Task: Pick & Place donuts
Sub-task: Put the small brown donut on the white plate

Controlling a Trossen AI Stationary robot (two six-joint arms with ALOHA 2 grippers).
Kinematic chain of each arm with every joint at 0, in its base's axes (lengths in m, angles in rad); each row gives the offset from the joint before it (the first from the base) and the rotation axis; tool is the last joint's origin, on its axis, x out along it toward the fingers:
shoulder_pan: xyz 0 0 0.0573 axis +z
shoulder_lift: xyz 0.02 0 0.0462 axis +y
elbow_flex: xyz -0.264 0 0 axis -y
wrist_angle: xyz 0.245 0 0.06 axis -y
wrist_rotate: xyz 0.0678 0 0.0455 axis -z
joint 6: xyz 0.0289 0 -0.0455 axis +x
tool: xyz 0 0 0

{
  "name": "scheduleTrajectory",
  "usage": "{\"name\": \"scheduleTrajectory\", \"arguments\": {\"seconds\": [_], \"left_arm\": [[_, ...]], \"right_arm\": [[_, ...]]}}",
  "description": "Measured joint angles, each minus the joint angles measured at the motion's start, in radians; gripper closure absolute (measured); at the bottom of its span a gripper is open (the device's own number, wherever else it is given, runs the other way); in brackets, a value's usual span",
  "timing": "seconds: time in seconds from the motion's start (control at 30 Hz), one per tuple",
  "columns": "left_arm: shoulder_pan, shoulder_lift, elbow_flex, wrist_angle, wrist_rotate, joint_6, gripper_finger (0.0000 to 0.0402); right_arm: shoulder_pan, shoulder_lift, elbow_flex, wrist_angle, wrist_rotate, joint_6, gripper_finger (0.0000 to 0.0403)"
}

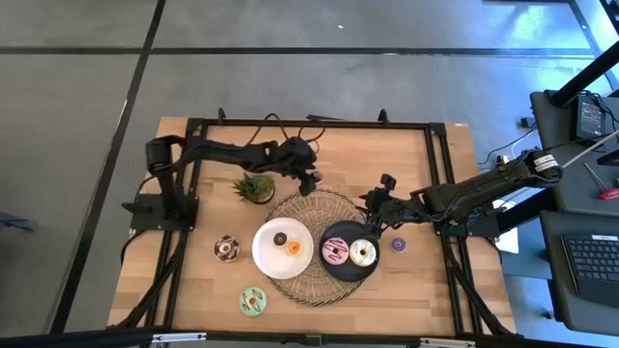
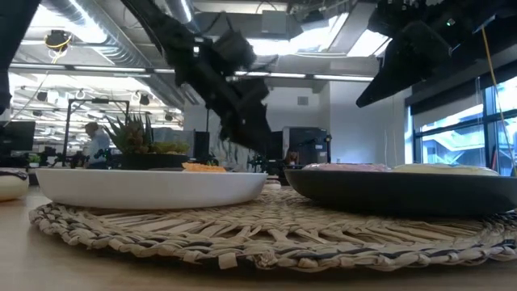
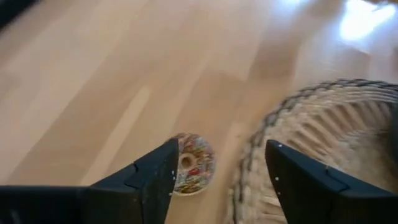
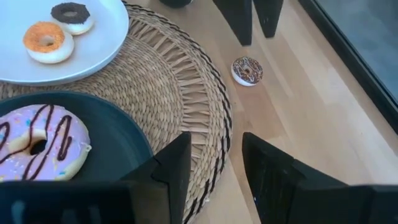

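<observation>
My left gripper (image 1: 309,182) is open above the table by the woven mat's far edge. A mini donut with speckled icing (image 3: 189,163) lies flat on the wood just beyond its fingers, also seen as the mini donut (image 4: 247,70). My right gripper (image 4: 214,162) is open over the mat's right edge, beside the black plate (image 1: 350,273). That plate carries a pink donut (image 1: 336,253) and a cream donut (image 1: 364,253). The white plate (image 1: 266,259) carries a brown-iced donut (image 1: 280,239) and an orange donut (image 1: 294,248). Purple (image 1: 397,245), brown (image 1: 225,248) and green (image 1: 252,301) donuts lie on the table.
Both plates sit on a round woven mat (image 1: 314,208). A small potted plant (image 1: 254,187) stands just left of the left gripper. Black frame rails run along the table's left, right and far sides. Bare wood lies near the far edge and at the near right corner.
</observation>
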Motion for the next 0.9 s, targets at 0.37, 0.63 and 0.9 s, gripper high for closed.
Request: {"name": "scheduleTrajectory", "arguments": {"seconds": [0.37,0.63,0.9], "left_arm": [[0.017,0.117,0.001,0.054,-0.019,-0.013,0.0161],[0.017,0.121,0.001,0.071,-0.137,-0.085,0.016],[0.014,0.121,-0.003,0.044,-0.146,-0.091,0.0179]], "right_arm": [[0.0,0.0,0.0,-0.001,0.0,-0.002,0.0257],[0.0,0.0,0.0,0.0,0.0,-0.002,0.0257],[0.0,0.0,0.0,0.0,0.001,-0.002,0.0257]]}}
